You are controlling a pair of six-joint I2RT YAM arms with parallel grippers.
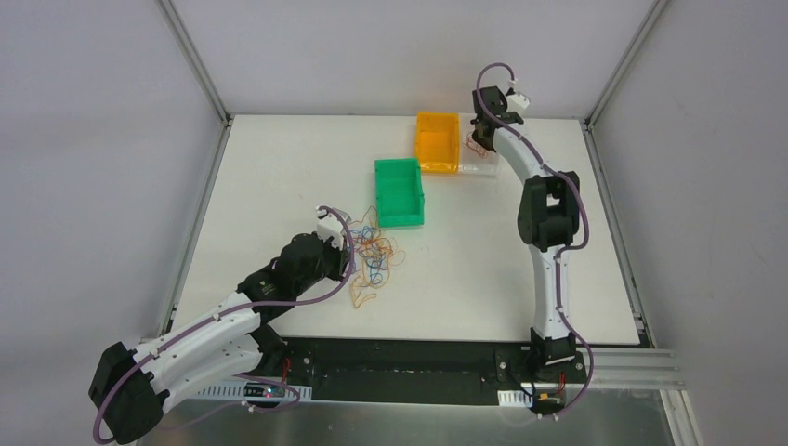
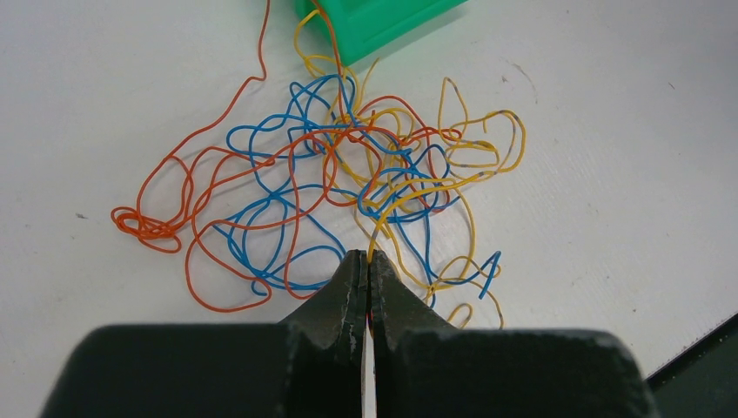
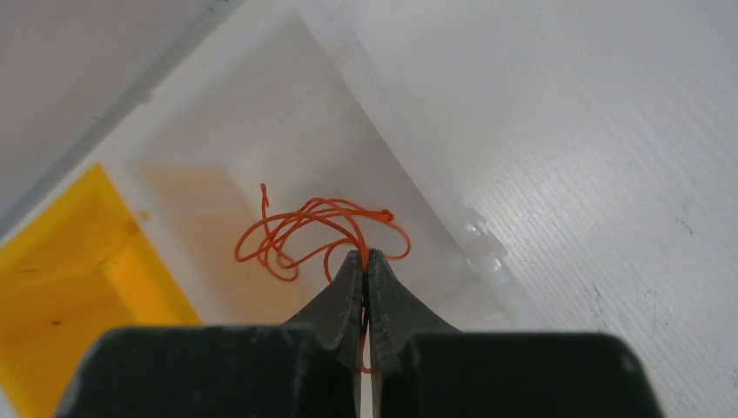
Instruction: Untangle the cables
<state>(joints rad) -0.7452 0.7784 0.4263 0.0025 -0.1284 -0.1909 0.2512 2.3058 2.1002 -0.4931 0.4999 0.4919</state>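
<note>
At the near left of the white bench, the left gripper is closed tight. It pinches a yellow strand at the near edge of a loose tangle of thin orange, blue and yellow wire cables. The tangle lies just in front of a green plastic bin. Farther back on the right, the right gripper is clamped on a looped orange cable over a clear plastic tray, beside a yellow plastic bin.

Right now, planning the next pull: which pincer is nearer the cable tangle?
Left. The left pincer grips the cable tangle's edge; the right pincer is far off over the clear bin, gripping an orange cable.
</note>
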